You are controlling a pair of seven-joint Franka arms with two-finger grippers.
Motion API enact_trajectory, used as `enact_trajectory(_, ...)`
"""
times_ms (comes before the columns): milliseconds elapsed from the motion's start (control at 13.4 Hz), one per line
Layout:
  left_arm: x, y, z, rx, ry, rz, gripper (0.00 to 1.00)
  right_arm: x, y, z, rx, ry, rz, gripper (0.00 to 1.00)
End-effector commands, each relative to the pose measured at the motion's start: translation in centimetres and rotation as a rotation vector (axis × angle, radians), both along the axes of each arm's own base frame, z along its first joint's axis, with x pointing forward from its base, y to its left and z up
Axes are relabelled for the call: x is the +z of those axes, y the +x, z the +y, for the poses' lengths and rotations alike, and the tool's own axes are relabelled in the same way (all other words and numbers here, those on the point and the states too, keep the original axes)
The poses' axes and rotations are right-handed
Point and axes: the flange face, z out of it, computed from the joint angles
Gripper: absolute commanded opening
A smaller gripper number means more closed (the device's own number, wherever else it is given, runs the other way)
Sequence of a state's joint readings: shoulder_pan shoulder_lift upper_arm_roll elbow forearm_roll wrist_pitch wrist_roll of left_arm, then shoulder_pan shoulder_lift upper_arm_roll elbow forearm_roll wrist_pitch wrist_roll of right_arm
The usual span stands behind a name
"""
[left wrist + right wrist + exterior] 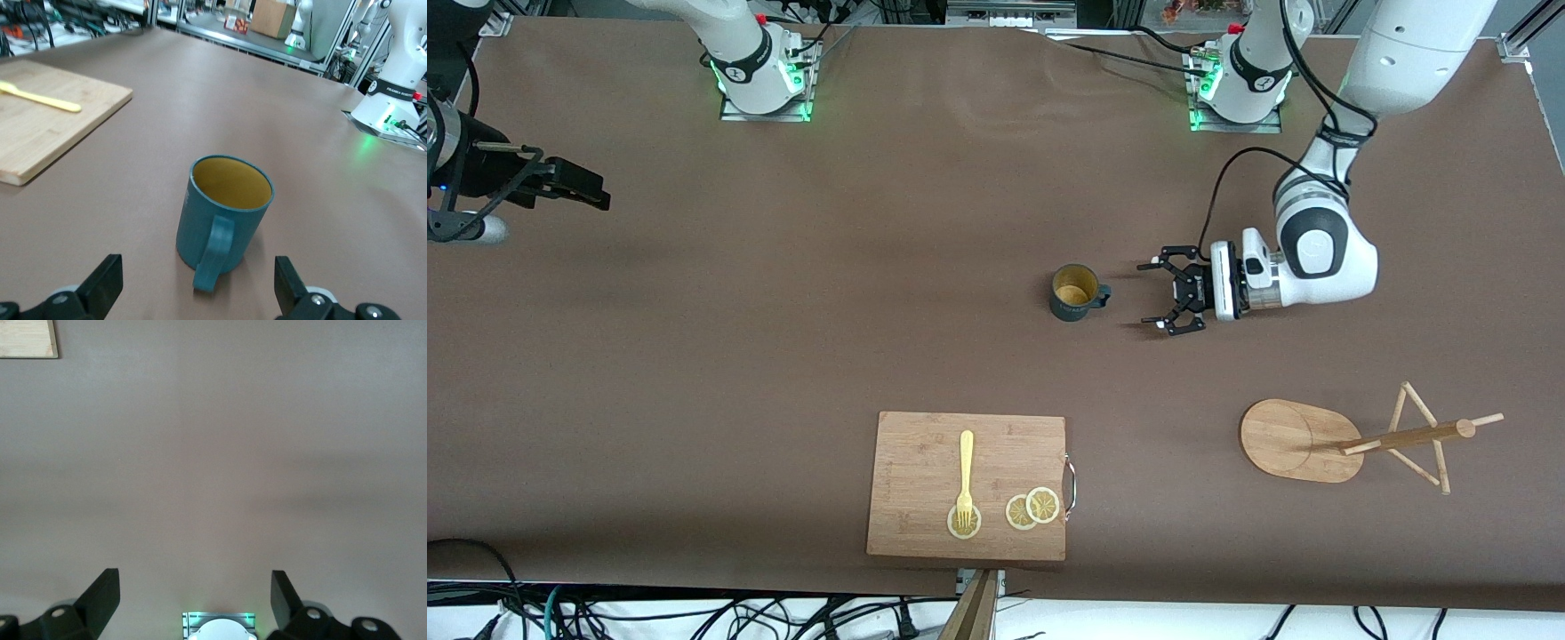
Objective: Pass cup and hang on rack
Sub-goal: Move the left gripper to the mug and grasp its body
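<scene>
The dark teal cup (1075,292) with a yellow inside stands upright on the brown table, its handle turned toward my left gripper. My left gripper (1149,294) is open and empty, low beside the cup toward the left arm's end, a short gap from the handle. In the left wrist view the cup (227,213) sits just ahead of the open gripper (198,287). The bamboo rack (1294,440) stands nearer to the front camera, toward the left arm's end. My right gripper (596,194) waits open and empty at the right arm's end; the right wrist view shows it (195,600) over bare table.
A wooden cutting board (967,484) lies near the table's front edge, with a yellow fork (965,476) and lemon slices (1032,508) on it. The board (47,120) also shows in the left wrist view. The arm bases stand along the table's back edge.
</scene>
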State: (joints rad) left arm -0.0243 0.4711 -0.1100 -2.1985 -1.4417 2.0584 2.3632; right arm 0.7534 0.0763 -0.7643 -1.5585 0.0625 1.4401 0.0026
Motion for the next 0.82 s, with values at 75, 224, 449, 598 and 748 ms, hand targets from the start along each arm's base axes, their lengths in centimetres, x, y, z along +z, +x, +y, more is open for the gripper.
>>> enact_trajectory(75, -3.4, -1.5, -1.9, 0.040, -0.064, -0.126, 1.00, -0.1, -0.9, -0.5, 0.029, -0.009, -0.015, 1.00)
enact_trajectory(224, -4.4, -1.3, -2.9, 0.070, -0.087, -0.150, 1.00, 0.0, -1.2, -1.0, 0.029, -0.013, -0.019, 1.00)
enact_trajectory(449, -5.1, -1.4, -3.4, 0.064, -0.089, -0.149, 0.91, -0.6, -2.7, -1.7, 0.018, -0.006, -0.034, 1.00)
enact_trajectory(598, -5.7, -1.2, -3.7, 0.047, -0.094, -0.192, 0.73, -0.1, -2.3, -1.7, 0.028, -0.029, -0.044, 1.00)
enact_trajectory(748, -6.2, -1.0, -3.6, 0.038, -0.098, -0.232, 0.25, 0.0, -1.8, -1.6, 0.030, -0.043, -0.049, 1.00)
